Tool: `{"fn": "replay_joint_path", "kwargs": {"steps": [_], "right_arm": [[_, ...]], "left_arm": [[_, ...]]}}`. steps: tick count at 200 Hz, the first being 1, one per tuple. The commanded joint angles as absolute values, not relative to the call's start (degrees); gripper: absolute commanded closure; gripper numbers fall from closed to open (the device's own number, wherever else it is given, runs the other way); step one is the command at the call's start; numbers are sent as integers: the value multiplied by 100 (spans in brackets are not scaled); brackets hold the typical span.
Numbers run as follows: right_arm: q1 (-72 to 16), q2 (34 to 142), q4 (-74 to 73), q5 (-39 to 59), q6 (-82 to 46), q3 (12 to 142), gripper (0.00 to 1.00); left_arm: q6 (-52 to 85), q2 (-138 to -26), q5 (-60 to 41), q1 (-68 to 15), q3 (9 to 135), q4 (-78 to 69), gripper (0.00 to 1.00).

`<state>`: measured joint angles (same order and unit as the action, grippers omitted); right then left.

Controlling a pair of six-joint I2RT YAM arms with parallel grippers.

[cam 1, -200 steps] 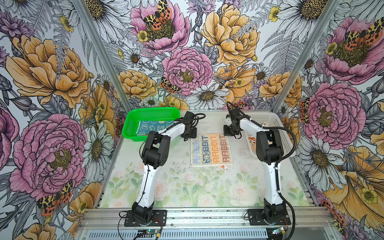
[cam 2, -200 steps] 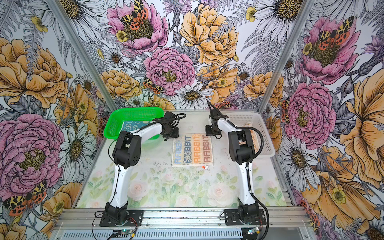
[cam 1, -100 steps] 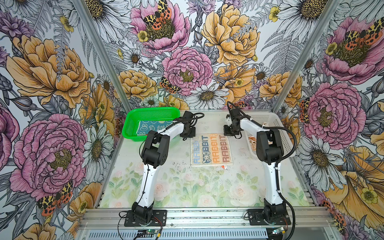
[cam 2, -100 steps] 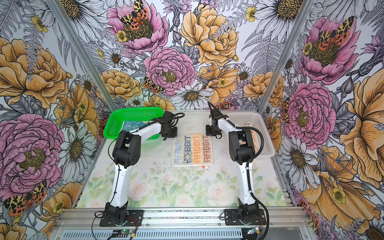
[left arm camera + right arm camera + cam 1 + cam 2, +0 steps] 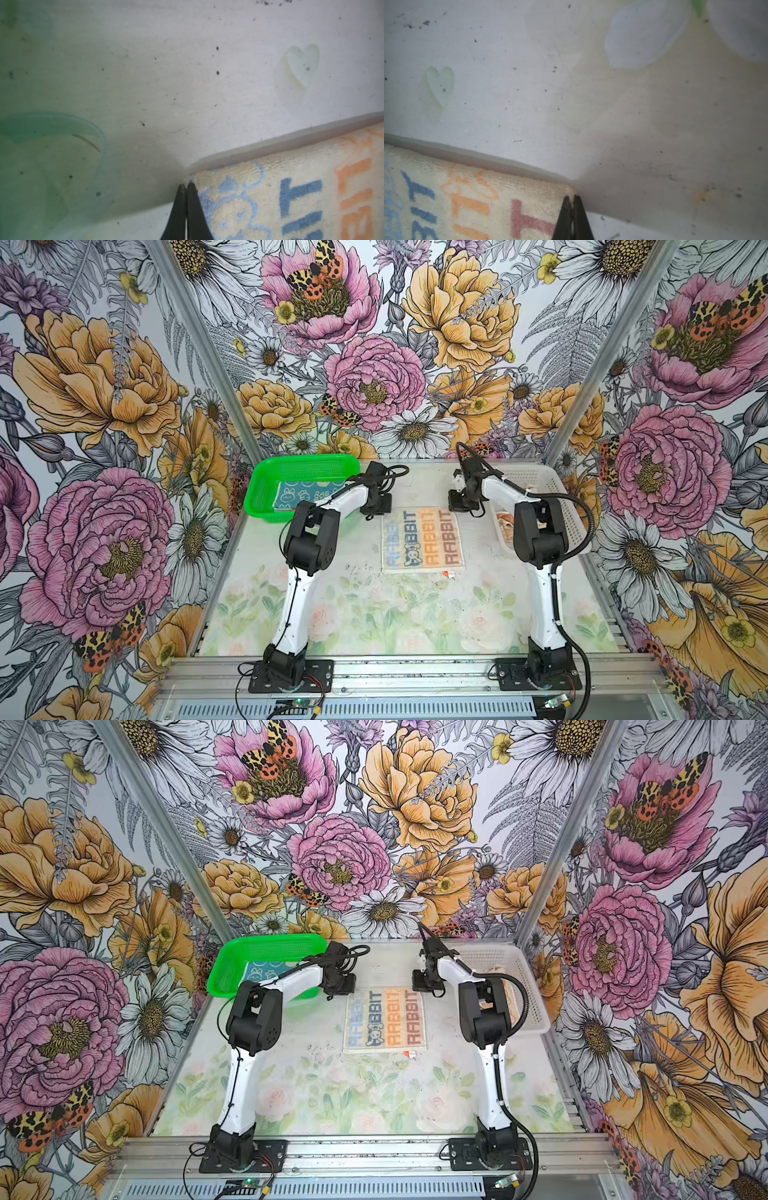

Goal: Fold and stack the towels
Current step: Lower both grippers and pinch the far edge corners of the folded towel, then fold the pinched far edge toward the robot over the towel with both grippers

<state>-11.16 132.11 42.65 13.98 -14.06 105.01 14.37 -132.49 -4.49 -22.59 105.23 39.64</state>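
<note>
The table [image 5: 374, 614] is carrying everything, with a green basket [image 5: 266, 481] sitting at its far left and a white basket [image 5: 540, 485] lying along its right side. The cream towel [image 5: 422, 541] is lying spread flat between the two arms, near the table's middle, its coloured "RABBIT" lettering facing up in both top views [image 5: 384, 1021]. The blue towel [image 5: 299, 495] is resting inside the green basket. The orange towel [image 5: 505, 524] is showing only partly in the white basket, behind the right arm.

The left gripper [image 5: 376, 510] is pressing down at the cream towel's far left corner. Its fingertips [image 5: 182, 195] are clenched together on that corner, though how much cloth they are catching is hard to make out. The right gripper [image 5: 461, 506] is doing the same at the far right corner, its fingertips [image 5: 579, 205] pinching a sliver of cream pile between them.
</note>
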Motion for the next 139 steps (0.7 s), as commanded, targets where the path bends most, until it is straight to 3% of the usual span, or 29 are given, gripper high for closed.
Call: {"fn": "replay_joint_path", "kwargs": {"steps": [1,139], "right_arm": [[-1083,13165,4302,1514,-1476,10600,100],[-993,11808,4298,1841,-1564,9811,100]], "left_arm": [[1325,-13241,-632,-2267,10687,3955,100],[1196,-11899,-389,-2258,10124,3946,100]]}}
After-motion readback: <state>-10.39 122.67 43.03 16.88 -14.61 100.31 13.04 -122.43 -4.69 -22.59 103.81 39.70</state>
